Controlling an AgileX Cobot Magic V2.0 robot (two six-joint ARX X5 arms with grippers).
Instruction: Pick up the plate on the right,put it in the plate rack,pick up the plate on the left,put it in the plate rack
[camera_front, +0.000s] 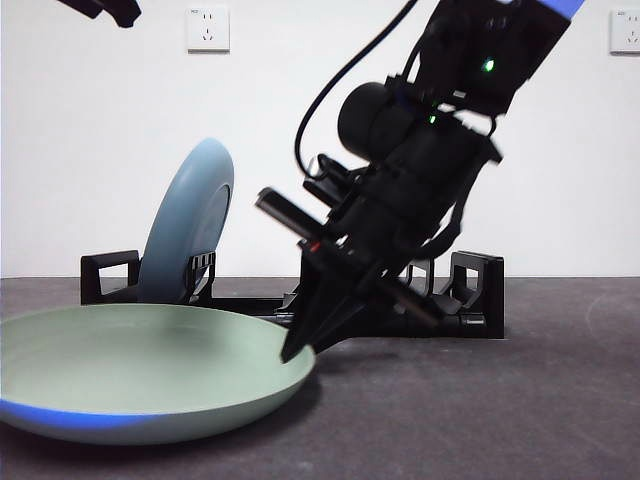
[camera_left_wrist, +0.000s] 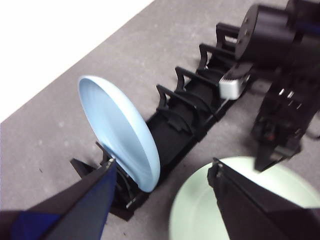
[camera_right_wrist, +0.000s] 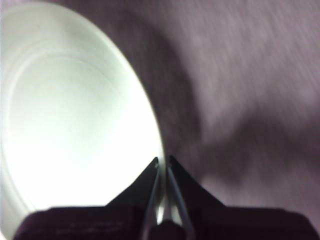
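Note:
A pale green plate (camera_front: 140, 365) lies flat on the table, near and to the left. My right gripper (camera_front: 298, 348) reaches down at a slant to the plate's right rim. In the right wrist view its jaws (camera_right_wrist: 163, 160) are pinched on the thin rim of the green plate (camera_right_wrist: 75, 125). A light blue plate (camera_front: 190, 220) stands upright in the left end of the black plate rack (camera_front: 470, 290). My left gripper (camera_left_wrist: 164, 165) hangs open and empty above the blue plate (camera_left_wrist: 120, 130) and the green plate (camera_left_wrist: 200, 210). In the front view it is only a black tip (camera_front: 110, 10) at the top left.
The plate rack (camera_left_wrist: 185, 120) runs along the back of the dark table, in front of a white wall with two sockets (camera_front: 207, 27). Its slots to the right of the blue plate hold nothing. The right arm (camera_left_wrist: 277, 130) leans over the rack's right half.

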